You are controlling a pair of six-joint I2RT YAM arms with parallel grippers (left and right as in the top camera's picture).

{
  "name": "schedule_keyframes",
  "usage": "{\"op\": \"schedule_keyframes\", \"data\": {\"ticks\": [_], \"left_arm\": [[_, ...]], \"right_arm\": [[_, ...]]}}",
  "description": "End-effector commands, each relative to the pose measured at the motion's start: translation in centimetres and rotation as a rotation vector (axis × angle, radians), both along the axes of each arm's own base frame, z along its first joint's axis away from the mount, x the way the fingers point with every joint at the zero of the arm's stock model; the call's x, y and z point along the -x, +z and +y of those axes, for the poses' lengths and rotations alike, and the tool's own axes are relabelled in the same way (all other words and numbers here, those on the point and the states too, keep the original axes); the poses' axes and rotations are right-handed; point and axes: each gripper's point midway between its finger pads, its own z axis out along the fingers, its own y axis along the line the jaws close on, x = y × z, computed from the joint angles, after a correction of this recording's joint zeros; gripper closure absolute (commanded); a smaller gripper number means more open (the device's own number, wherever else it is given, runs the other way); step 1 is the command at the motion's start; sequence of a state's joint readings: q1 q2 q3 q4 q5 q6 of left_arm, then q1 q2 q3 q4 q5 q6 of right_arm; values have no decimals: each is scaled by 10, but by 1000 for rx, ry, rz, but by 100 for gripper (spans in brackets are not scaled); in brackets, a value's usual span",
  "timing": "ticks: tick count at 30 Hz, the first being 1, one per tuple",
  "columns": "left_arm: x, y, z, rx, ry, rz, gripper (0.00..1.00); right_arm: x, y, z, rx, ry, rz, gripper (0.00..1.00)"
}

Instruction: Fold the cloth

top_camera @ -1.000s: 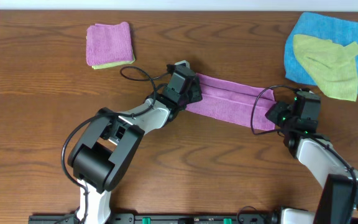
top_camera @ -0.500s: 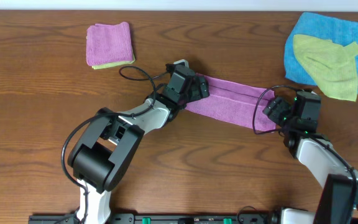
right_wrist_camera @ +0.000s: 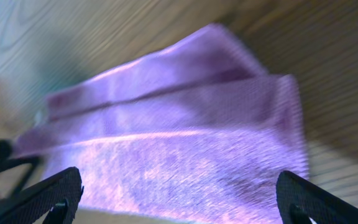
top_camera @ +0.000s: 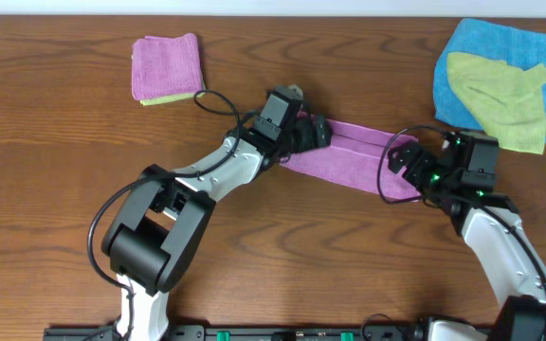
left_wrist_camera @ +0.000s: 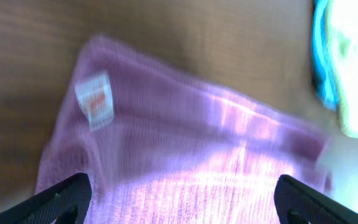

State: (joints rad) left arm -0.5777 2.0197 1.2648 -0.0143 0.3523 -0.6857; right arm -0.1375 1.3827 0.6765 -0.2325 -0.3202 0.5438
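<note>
You have the left gripper (left_wrist_camera: 182, 190) and the right gripper (right_wrist_camera: 179, 186) spread wide, each over one end of the cloth (top_camera: 356, 156).

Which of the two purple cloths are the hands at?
The long purple strip mid-table, left hand at one end, right hand at the other. The second purple cloth sits folded square at upper left, away from both.

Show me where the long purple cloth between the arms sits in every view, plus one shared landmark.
Overhead: the cloth lies as a slanted strip just right of centre.
Left wrist: the cloth fills most of the picture, with its white tag at upper left.
Right wrist: the cloth spans the middle.
Shared landmark: the wooden table around it.
</note>
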Motion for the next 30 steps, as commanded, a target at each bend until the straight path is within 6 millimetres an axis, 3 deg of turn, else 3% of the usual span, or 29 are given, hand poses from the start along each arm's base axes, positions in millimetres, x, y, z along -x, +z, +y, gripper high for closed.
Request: {"op": "schedule_keyframes", "data": {"ticks": [1,7,16,19,24,30], "left_arm": [[21,6,-6,4,-157,11,5],[34,-6,4,-62,-215,40,5],[31,-7,6,-84,-209,22,5],[31,-7,6,-85,-211,20,5],[31,-7,6,-85,-211,20,5],[32,-8,7,-87,-211,24,5]], "right_arm": [[-1,9,22,-21,206,-63,2],[-10,-12,40,-174,225,-33,1],[-44,-33,26,-176,115,-78,1],[-52,-32,19,-135,91,-109,1],[-72,-11,16,-131,78,-223,1],[-92,4,-5,-53,-18,-320,1]]}}
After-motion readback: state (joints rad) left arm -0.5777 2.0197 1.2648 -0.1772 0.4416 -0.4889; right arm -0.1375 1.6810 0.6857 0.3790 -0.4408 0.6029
